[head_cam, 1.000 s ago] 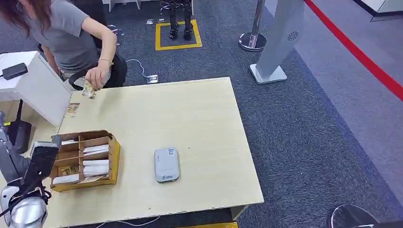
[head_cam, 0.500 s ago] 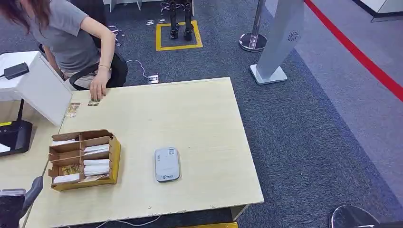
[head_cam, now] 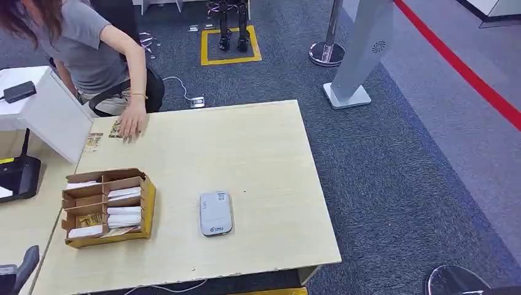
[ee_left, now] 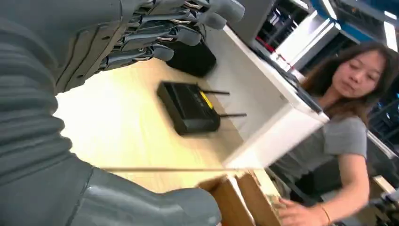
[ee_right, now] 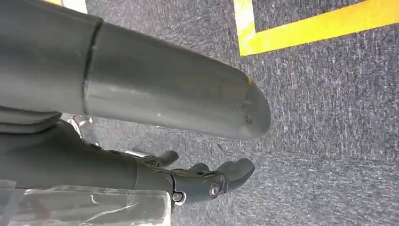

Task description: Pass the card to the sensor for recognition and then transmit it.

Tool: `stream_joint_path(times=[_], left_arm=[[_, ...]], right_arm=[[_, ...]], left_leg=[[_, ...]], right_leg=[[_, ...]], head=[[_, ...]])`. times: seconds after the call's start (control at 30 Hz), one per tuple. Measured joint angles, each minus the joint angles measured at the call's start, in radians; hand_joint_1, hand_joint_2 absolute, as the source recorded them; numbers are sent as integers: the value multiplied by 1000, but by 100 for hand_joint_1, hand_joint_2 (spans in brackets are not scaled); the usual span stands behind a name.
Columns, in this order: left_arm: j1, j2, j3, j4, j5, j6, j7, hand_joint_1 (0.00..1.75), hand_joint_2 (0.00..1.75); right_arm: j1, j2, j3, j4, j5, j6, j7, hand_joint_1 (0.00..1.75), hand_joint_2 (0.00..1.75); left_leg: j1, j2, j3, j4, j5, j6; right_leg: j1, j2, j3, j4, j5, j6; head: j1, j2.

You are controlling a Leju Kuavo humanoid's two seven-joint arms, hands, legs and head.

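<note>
A cardboard organizer box (head_cam: 108,209) with white and patterned cards in its slots stands on the left of the wooden table (head_cam: 258,153). To its right lies the grey-white sensor (head_cam: 215,212). My left hand (head_cam: 17,279) just shows at the bottom left corner, below the box and off the table. In the left wrist view the left hand (ee_left: 94,70) has its fingers (ee_left: 164,33) spread and holds nothing. My right hand (ee_right: 141,117) hangs over the carpet, also holding nothing. A person's hand (head_cam: 132,126) presses a card (head_cam: 115,128) onto the table's far left corner.
Another card (head_cam: 93,142) lies beside a white slanted box (head_cam: 49,114). A black router (head_cam: 15,178) sits on the side desk to the left. The person (head_cam: 80,43) sits behind the far left corner. A grey stand (head_cam: 359,55) and a stanchion base (head_cam: 325,54) are on the carpet beyond.
My left arm has dropped from beside the cardboard box down to the picture's bottom left corner. The person has lowered a card onto the table and now rests a hand on it.
</note>
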Motion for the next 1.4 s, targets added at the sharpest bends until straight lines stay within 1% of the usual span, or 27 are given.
stream_joint_path(times=[0.07,0.13,0.17,0.23,0.27,0.33,0.47,0.6,0.77,0.83,0.87,0.93,1.03,1.1,1.23,1.33,1.4], left_arm=[[3,-52,75,-22,-20,-56,-20,0,175],[-6,-108,172,-40,-70,-126,-44,0,175],[-14,-127,214,-42,-117,-149,-55,0,175],[-37,-171,292,-41,-274,-159,-88,0,175],[-48,-191,319,-37,-336,-155,-106,0,175],[-71,-225,362,-15,-434,-121,-137,0,175],[-91,-270,390,17,-486,-90,-149,0,175],[-93,-293,401,33,-539,-56,-149,0,175],[-93,-301,397,51,-699,61,-164,0,175],[-91,-299,373,66,-768,127,-153,0,175],[-88,-295,348,79,-797,167,-131,0,175],[-80,-276,288,104,-813,224,-76,0,175],[-74,-251,221,129,-819,252,-46,0,175],[-65,-229,179,142,-839,279,-8,0,175],[-59,-141,46,193,-929,359,120,0,175],[-67,-72,-75,238,-983,386,222,0,175],[-76,-28,-142,261,-1006,395,269,0,175]], right_arm=[[1,4,-3,0,1,-5,3,0,0],[1,7,-8,0,4,-8,3,0,0],[2,9,-8,0,8,-11,3,0,0],[3,11,-8,0,19,-12,3,0,0],[2,11,-8,0,23,-12,3,0,0],[1,12,-8,0,26,-12,2,0,0],[1,13,-8,0,31,-12,2,0,0],[1,13,-8,0,33,-11,8,0,0],[1,13,-8,0,49,-6,10,0,0],[0,13,-8,0,56,-5,6,0,0],[-1,13,-8,0,62,-5,5,0,0],[-2,13,-8,0,67,-5,2,0,0],[-2,13,-8,0,70,-5,2,0,0],[-2,13,-8,-1,75,-5,2,0,0],[-4,12,0,-1,92,-3,2,0,0],[-6,10,3,-2,104,0,2,0,0],[-6,8,3,-2,106,5,1,0,0]], left_leg=[[0,0,0,0,0,0],[0,0,0,0,0,0],[0,0,0,0,0,0],[0,0,0,0,0,0],[0,0,0,0,0,0],[0,0,1,0,0,0],[0,0,1,0,0,1],[0,0,1,0,0,1],[0,0,1,0,0,1],[0,0,1,0,0,1],[0,0,1,0,0,1],[0,0,1,0,0,1],[0,0,1,0,0,1],[0,0,2,0,0,1],[0,-1,2,0,0,1],[0,0,2,0,0,1],[0,0,2,0,0,1]], right_leg=[[0,-1,0,0,0,0],[0,-1,0,0,0,0],[0,-1,0,0,0,0],[0,-1,0,0,0,0],[0,-1,0,0,0,0],[0,-1,1,0,0,0],[0,-1,1,0,0,0],[0,-1,1,0,0,0],[0,-1,0,0,0,0],[0,-1,0,0,0,0],[0,-1,0,0,0,0],[0,-1,1,0,0,0],[0,-1,1,0,0,0],[0,-1,1,0,0,0],[0,-1,1,0,0,0],[0,-1,1,0,0,0],[0,-1,1,0,0,0]], head=[[0,0],[0,0],[0,0],[0,0],[0,0],[0,0],[0,0],[0,0],[0,0],[0,0],[0,0],[0,0],[0,0],[0,0],[0,0],[0,0],[0,0]])
